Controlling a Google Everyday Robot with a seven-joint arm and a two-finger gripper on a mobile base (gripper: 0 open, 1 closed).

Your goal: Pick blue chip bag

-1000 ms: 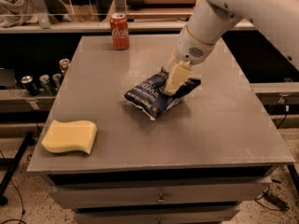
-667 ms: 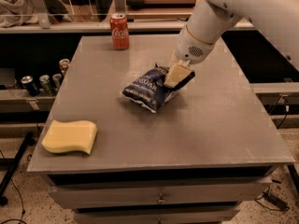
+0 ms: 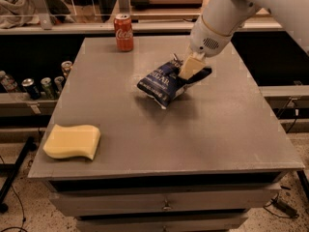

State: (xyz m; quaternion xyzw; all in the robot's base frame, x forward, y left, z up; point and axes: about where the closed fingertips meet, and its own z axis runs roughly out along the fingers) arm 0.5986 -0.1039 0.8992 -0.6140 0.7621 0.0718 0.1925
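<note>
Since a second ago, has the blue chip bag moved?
Yes. Held in the pincer, the blue chip bag has risen in view, nearer the red cola can's level.

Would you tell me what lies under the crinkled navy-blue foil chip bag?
Under the crinkled navy-blue foil chip bag, only grey tabletop and shadow show; the gripper holds one end up. Whether its lowest corner touches is hidden.

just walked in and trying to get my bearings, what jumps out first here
The big white arm at the upper right, its gripper clamped on the right end of the blue chip bag near the middle of the grey table. After that, a red cola can upright at the far edge and a yellow sponge at the near left corner.
</note>
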